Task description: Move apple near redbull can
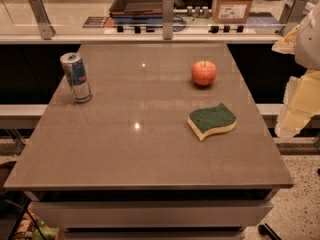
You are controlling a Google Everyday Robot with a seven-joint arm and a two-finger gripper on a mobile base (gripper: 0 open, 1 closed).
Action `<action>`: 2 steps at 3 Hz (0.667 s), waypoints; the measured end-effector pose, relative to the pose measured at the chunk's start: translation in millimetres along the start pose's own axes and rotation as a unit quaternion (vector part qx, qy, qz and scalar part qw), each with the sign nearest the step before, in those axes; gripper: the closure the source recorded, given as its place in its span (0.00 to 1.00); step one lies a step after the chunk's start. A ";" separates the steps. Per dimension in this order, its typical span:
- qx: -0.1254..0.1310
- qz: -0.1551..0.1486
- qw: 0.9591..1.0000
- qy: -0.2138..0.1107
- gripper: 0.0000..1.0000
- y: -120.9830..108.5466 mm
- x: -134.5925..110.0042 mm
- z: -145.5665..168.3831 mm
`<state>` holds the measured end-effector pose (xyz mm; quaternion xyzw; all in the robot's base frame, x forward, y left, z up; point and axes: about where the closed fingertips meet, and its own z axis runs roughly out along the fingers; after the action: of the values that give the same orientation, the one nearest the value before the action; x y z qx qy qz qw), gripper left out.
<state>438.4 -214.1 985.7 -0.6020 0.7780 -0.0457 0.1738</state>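
Note:
The red-orange apple [204,73] stands on the brown table [125,149], right of middle toward the far side. The silver-and-blue redbull can [76,77] stands upright near the table's left edge, well apart from the apple. My gripper [299,101] shows as pale cream parts at the frame's right edge, beyond the table's right side, level with the apple and away from it. It touches nothing on the table.
A green-and-yellow wavy sponge [212,120] lies in front of the apple. Behind the table runs a counter with a glass rail on metal posts [168,17], a dark tray [140,1] and a cardboard box [233,3].

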 end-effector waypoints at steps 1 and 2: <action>0.000 0.000 1.000 0.000 0.00 0.0 0.0 0.0; 0.000 0.008 1.000 -0.011 0.00 -26.8 3.2 6.7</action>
<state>464.6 -223.5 986.2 -0.5959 0.7811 -0.0380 0.1827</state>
